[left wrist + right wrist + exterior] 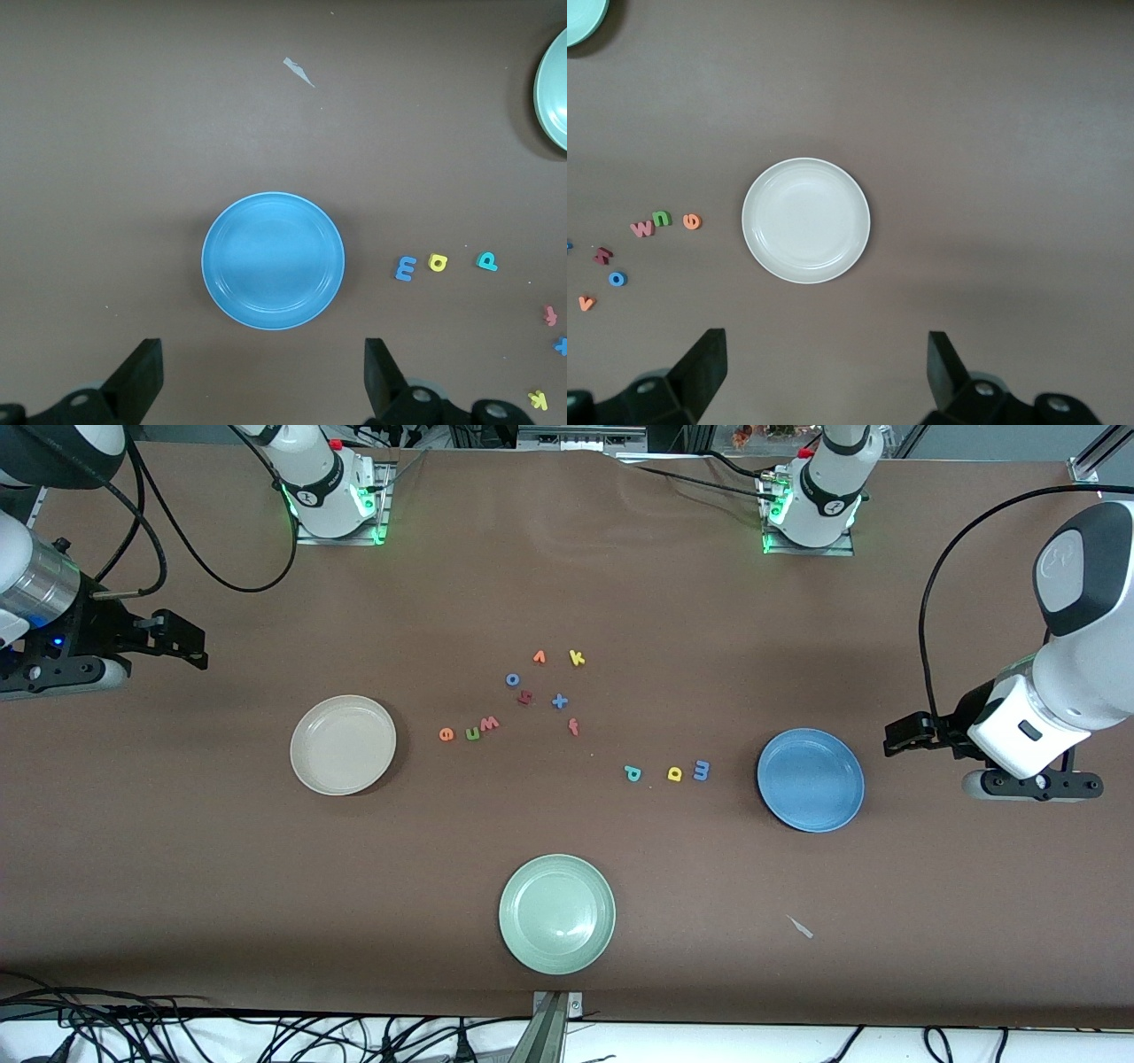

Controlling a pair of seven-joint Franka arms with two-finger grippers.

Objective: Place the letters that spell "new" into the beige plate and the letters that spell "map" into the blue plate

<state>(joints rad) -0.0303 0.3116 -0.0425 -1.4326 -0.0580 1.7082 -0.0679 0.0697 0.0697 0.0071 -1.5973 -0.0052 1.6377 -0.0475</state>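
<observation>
Nothing placed yet. Both claws wide apart and empty: left claw point(261, 381) up by the blue plate point(810, 779), right claw point(824, 376) up by the beige plate point(343, 744). e point(446, 733), n point(472, 732), w point(489, 724) beside beige; m point(701, 770), a point(674, 773), p point(632, 773) beside blue. Next: descend on one letter, pinch precisely.

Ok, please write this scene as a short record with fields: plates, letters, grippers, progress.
beige plate: empty, toward the right arm's end of the table
blue plate: empty, toward the left arm's end
pale green plate: empty, nearest the front camera
new letters: orange e, green n, pinkish-red w, in a row beside the beige plate
map letters: blue m, yellow a, teal p, in a row beside the blue plate
left gripper: open, beside the blue plate
right gripper: open, beside the beige plate
progress: no letter in a plate yet
</observation>
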